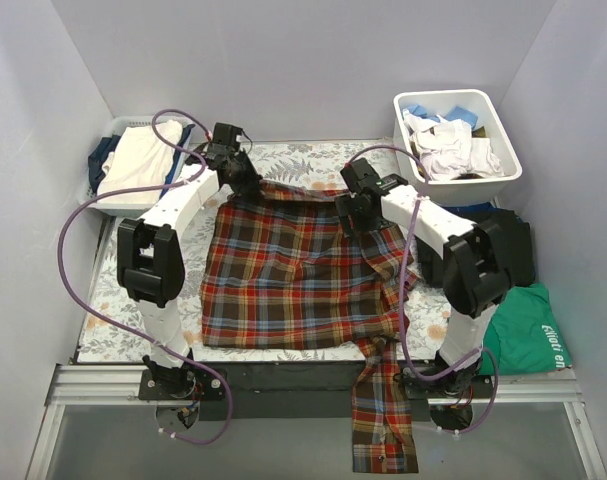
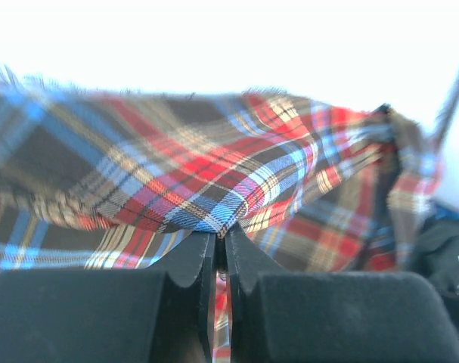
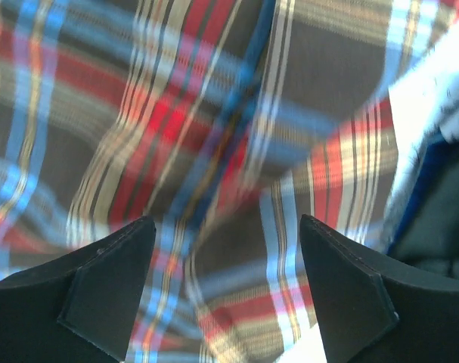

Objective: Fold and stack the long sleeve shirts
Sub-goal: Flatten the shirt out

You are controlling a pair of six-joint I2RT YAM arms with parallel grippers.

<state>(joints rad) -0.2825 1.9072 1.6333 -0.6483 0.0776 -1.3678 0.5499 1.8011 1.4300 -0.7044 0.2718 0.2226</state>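
Note:
The plaid flannel shirt [image 1: 293, 275] lies spread on the table, one sleeve [image 1: 383, 420] hanging over the near edge. My left gripper [image 1: 245, 178] is shut on the shirt's far left edge; in the left wrist view a fold of plaid [image 2: 221, 204] is pinched between the closed fingers [image 2: 191, 265]. My right gripper [image 1: 351, 212] is open just above the shirt's far right part; the right wrist view shows plaid cloth [image 3: 229, 189] between the spread fingers [image 3: 108, 280]. A black folded garment [image 1: 503, 245] lies at the right.
A white bin [image 1: 455, 140] of clothes stands at the back right. A basket [image 1: 113, 185] with white and blue cloth is at the back left. A green garment [image 1: 528, 330] lies at the right front. The tabletop has a floral cover [image 1: 113, 300].

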